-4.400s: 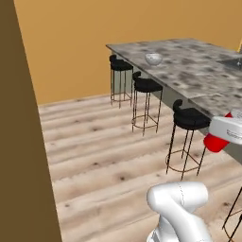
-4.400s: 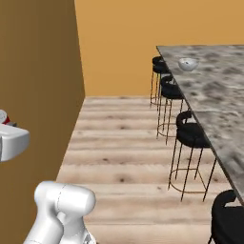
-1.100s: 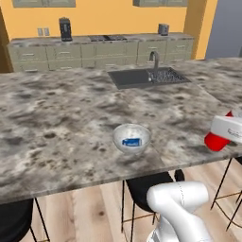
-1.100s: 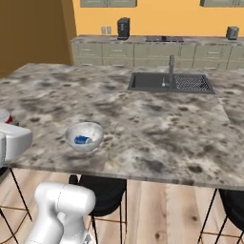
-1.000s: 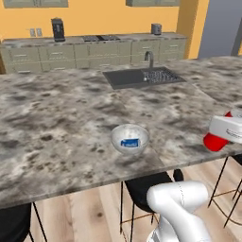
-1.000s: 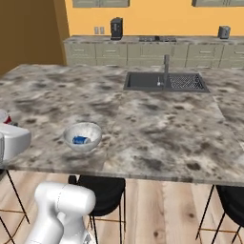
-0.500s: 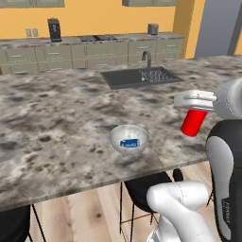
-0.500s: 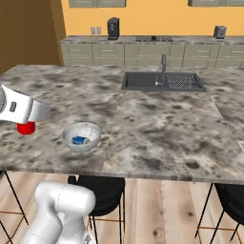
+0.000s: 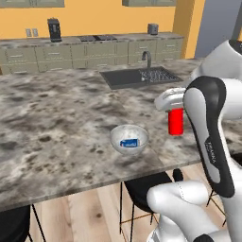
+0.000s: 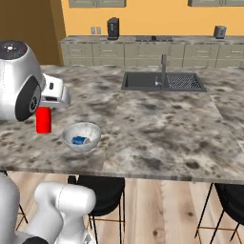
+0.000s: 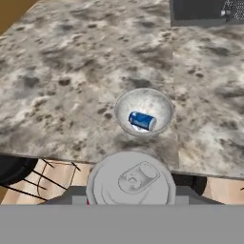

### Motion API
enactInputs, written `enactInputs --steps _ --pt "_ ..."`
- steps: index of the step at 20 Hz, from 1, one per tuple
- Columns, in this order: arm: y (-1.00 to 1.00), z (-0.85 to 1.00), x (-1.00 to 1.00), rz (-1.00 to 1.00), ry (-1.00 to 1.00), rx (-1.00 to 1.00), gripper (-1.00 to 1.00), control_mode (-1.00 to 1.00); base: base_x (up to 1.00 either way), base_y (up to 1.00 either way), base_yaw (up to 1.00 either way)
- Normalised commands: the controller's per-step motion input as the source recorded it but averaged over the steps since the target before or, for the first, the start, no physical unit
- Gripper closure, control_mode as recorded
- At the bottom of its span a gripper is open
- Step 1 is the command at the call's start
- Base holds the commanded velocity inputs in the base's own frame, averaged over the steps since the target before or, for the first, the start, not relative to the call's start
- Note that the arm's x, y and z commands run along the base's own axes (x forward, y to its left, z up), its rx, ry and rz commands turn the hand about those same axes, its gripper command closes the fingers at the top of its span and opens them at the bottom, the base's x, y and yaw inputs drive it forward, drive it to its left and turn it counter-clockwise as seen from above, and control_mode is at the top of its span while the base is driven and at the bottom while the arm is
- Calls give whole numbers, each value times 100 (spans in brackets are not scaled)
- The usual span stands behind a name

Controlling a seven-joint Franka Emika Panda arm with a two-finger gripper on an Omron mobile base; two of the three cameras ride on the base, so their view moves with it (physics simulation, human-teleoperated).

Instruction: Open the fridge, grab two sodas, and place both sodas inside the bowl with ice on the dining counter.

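Granite counter (image 9: pixel 56 118), arm raised, pincer (image 9: pixel 176 109) apparently pinching upright red can (image 9: pixel 176 121) beside bowl (image 9: pixel 129 139)

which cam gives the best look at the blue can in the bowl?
Hand view: it looks down into the bowl, so the blue can shows whole, lying on its side. Both base views show it small and low, through the bowl's pale wall.

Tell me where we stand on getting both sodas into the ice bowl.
Half done. The blue soda already lies inside the bowl on the dining counter. The gripper is shut on the red soda, held upright in the air to the side of the bowl, not yet over it. Left: carry it over the bowl and release it beside the blue one.
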Motion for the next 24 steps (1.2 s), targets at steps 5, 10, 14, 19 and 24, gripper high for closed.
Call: enactInputs --steps 5,10,14,19,24 --pt "38 -25 59 21 25 -28 100 -100 0 0 0" --pt "6 -31 33 15 7 -6 100 -100 0 0 0" --pt "0 -40 67 20 11 0 100 -100 0 0 0" --pt "0 -50 25 21 8 -2 100 -100 0 0 0" --pt "0 -52 12 16 9 -8 100 -100 0 0 0"
